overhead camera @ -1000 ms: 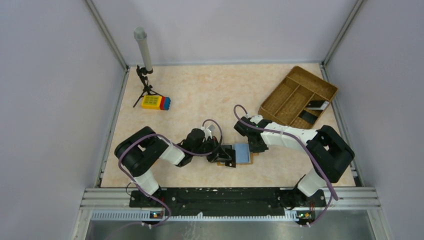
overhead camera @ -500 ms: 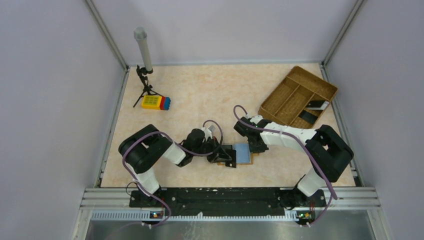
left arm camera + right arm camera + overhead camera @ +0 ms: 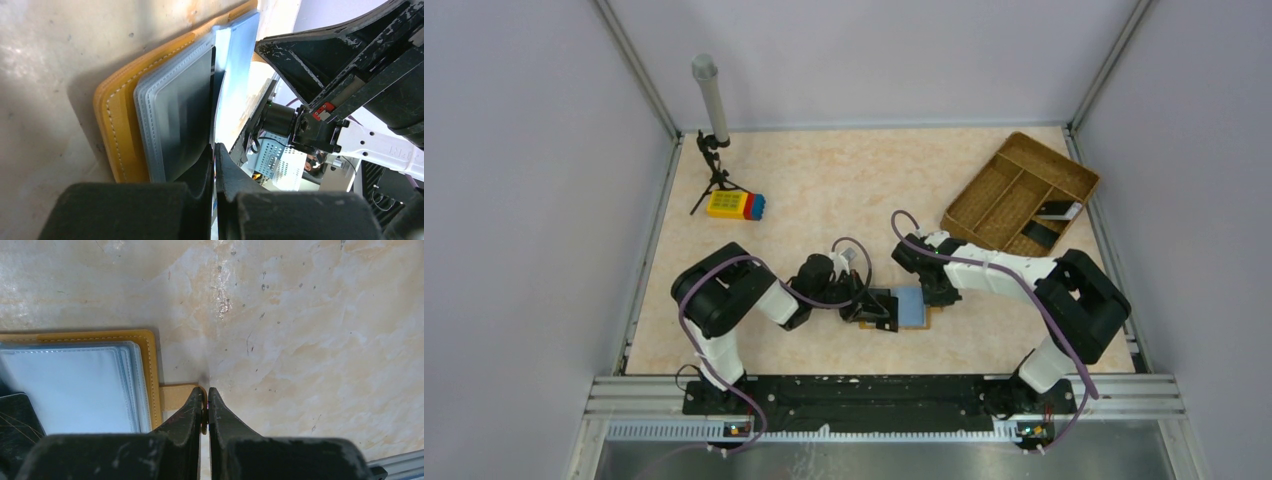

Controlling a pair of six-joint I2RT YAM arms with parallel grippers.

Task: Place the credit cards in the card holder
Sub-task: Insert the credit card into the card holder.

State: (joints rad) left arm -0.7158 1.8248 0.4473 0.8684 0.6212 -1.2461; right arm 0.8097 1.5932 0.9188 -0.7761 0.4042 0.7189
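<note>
Orange-tan leather marks the card holder [image 3: 911,306], lying open on the worktop [image 3: 844,190] at lower centre of the overhead view. The right hand [image 3: 205,396] is pinched shut on its strap tab [image 3: 172,396] — apparently to pin the wallet flat while a card goes in. The left hand [image 3: 215,152] is clamped on a black card [image 3: 187,115], whose edge is set into the clear sleeves [image 3: 150,125]. Other dark cards [image 3: 1054,210] lie in the woven tray [image 3: 994,180] at upper right.

card holder [image 3: 152,370] cut off at left edge, dark cards [image 3: 1056,210] in tray [image 3: 996,198] indistinct
</note>
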